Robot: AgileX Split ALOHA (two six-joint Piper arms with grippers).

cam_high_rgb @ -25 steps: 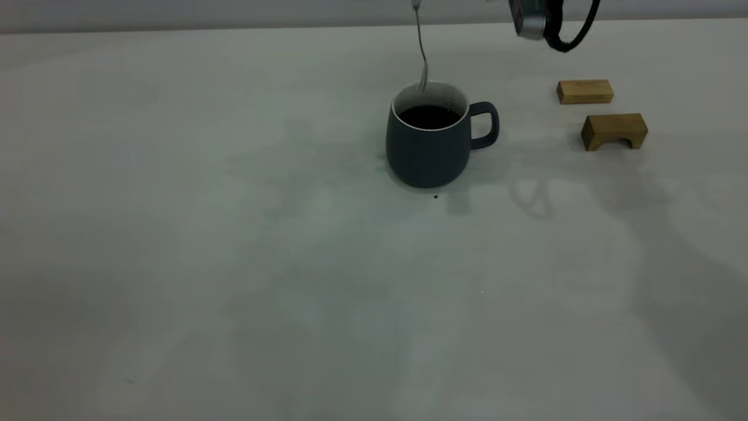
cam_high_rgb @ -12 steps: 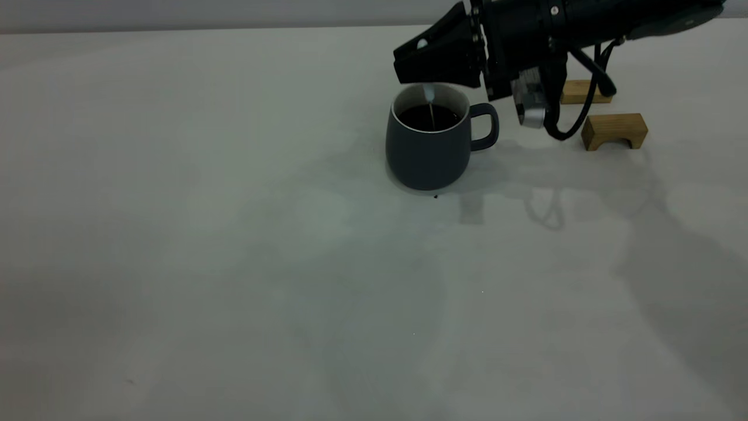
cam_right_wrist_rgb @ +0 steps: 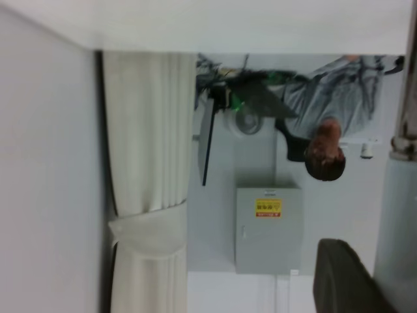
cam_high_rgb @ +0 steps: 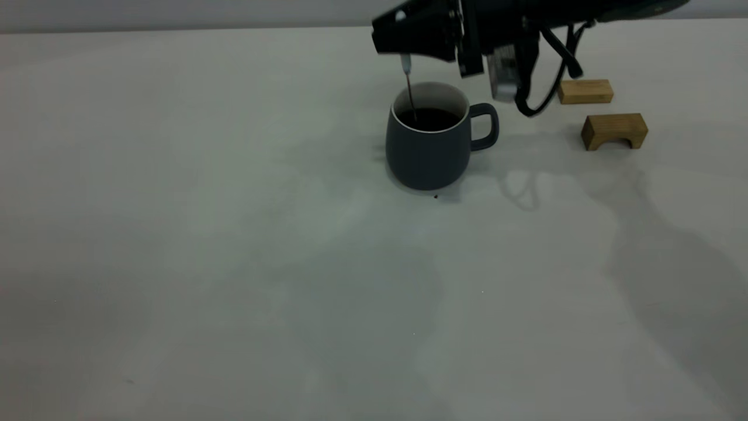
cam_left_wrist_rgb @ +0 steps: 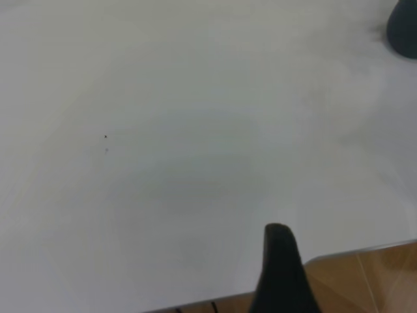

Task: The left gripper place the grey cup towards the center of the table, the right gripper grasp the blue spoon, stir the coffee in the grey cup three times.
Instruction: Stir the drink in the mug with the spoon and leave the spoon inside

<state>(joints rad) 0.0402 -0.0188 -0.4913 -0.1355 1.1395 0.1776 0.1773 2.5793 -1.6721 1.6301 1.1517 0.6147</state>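
The grey cup (cam_high_rgb: 428,143) stands upright at the middle back of the table (cam_high_rgb: 234,234), handle toward the right, with dark coffee (cam_high_rgb: 429,118) inside. My right gripper (cam_high_rgb: 398,36) hovers just above and left of the cup's rim, shut on the blue spoon (cam_high_rgb: 409,88). The spoon hangs straight down and its neck dips into the coffee near the left inner wall. In the right wrist view the spoon's pale handle (cam_right_wrist_rgb: 399,215) runs beside one black finger (cam_right_wrist_rgb: 345,280). My left gripper (cam_left_wrist_rgb: 280,280) is parked at the table's edge, far from the cup (cam_left_wrist_rgb: 405,26).
Two tan wooden blocks lie right of the cup, a flat one (cam_high_rgb: 585,91) and an arched one (cam_high_rgb: 614,130). A tiny dark speck (cam_high_rgb: 435,196) sits at the cup's base. A person (cam_right_wrist_rgb: 326,153) shows in the background of the right wrist view.
My right gripper came down from above, then shifted left and slightly up. The spoon went from above the rim into the coffee, then from the middle to the left side.
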